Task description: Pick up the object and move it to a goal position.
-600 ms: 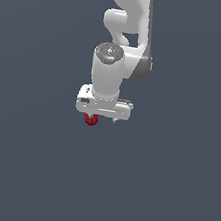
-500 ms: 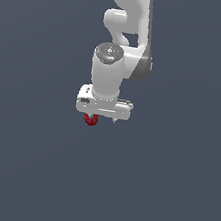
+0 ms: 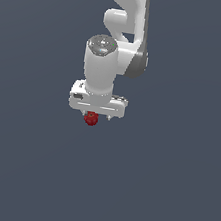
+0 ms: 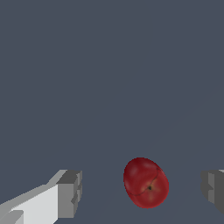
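Observation:
The object [image 4: 146, 183] is a small dark-red, apple-like ball with a stem dimple, lying on the dark grey floor. In the wrist view it sits between my gripper's [image 4: 142, 190] two grey fingertips [image 4: 70, 193], with a clear gap on each side. The jaws stand wide apart and touch nothing. In the exterior view the white gripper [image 3: 96, 115] hangs straight down over the object [image 3: 91, 119], which peeks out just below the hand, toward the exterior view's left of its centre. The arm hides most of the fingers there.
A flat, uniform dark grey floor [image 3: 170, 193] surrounds the arm on all sides. No other objects, containers or edges are in view.

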`<state>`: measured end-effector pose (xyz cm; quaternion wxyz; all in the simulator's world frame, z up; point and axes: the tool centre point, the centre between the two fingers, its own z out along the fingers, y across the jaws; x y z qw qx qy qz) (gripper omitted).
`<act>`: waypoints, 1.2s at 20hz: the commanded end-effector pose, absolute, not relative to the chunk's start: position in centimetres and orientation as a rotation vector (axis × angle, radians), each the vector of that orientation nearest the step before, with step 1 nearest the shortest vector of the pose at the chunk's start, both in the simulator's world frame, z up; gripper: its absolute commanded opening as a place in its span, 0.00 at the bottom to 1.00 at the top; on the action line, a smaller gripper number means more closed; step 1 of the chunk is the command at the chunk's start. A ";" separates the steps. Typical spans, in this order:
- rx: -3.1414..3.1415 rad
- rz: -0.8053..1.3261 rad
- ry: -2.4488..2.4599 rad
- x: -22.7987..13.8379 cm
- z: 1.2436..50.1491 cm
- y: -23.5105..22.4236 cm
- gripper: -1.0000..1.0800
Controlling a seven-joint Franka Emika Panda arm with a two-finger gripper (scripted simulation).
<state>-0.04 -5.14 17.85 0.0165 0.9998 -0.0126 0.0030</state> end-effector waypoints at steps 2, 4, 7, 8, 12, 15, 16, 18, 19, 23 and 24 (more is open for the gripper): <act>3.108 0.009 -0.034 -0.1 17.8 -5.1 0.96; 3.109 0.008 -0.025 -0.1 17.7 -5.2 0.96; 3.109 0.008 0.000 -0.3 17.5 -5.4 0.96; 3.110 0.007 0.013 -0.4 17.3 -5.5 0.96; 3.111 0.005 0.078 -1.0 16.6 -5.8 0.96; 3.111 0.004 0.145 -1.5 15.9 -6.2 0.96; 3.111 0.003 0.170 -1.8 15.7 -6.4 0.96; 3.110 0.002 0.227 -2.3 15.1 -6.7 0.96; 3.109 0.001 0.258 -2.5 14.8 -6.9 0.96; 3.100 -0.001 0.393 -3.8 13.4 -7.6 0.96; 3.097 -0.001 0.427 -4.1 13.1 -7.7 0.96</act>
